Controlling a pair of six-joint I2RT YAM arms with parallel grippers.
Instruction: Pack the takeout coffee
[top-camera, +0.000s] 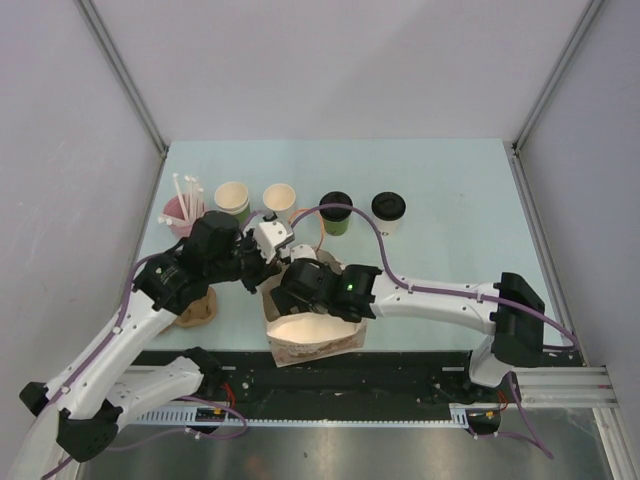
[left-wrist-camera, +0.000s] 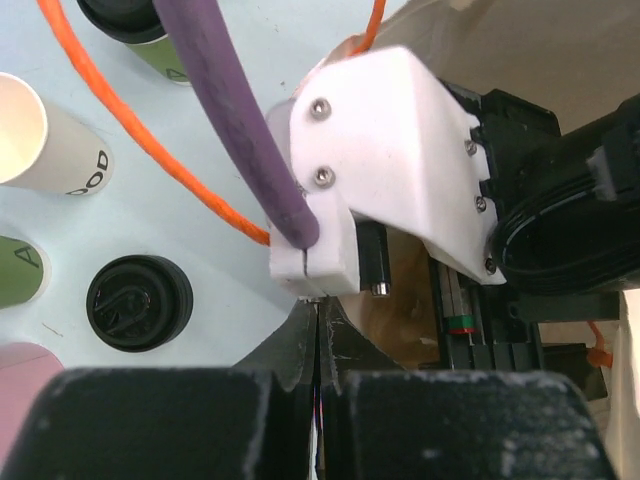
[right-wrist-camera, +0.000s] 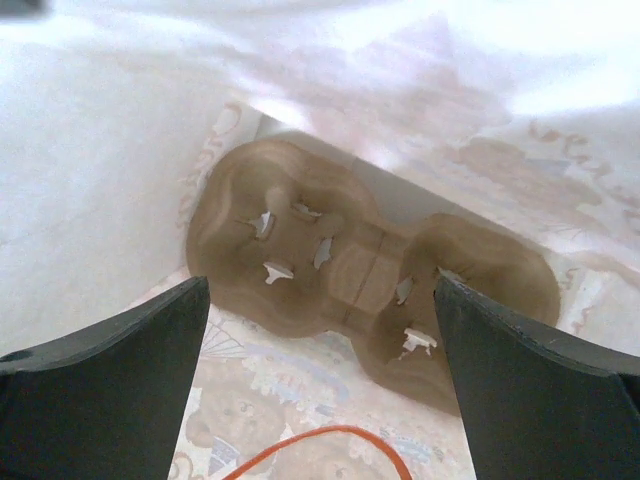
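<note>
Two takeout coffee cups with black lids stand at the back of the table, the green-sided one (top-camera: 336, 212) left of the white-sided one (top-camera: 388, 210). Neither gripper touches them. The green one's lid shows at the top edge (left-wrist-camera: 130, 22) of the left wrist view. My right gripper (right-wrist-camera: 320, 300) is open deep inside the beige paper bag (top-camera: 318, 340), above a brown two-hole cup carrier (right-wrist-camera: 370, 265) on the bag's floor. My left gripper (left-wrist-camera: 318, 325) is shut at the bag's left rim (top-camera: 268, 290), apparently pinching it.
Two open paper cups (top-camera: 232, 200) (top-camera: 279, 200) and a pink cup of straws (top-camera: 180, 212) stand left of the lidded cups. A black lid (left-wrist-camera: 139, 303) lies on the table near the left gripper. A brown object (top-camera: 197, 308) sits by the left arm. Orange handles (left-wrist-camera: 190, 180) loop over the bag.
</note>
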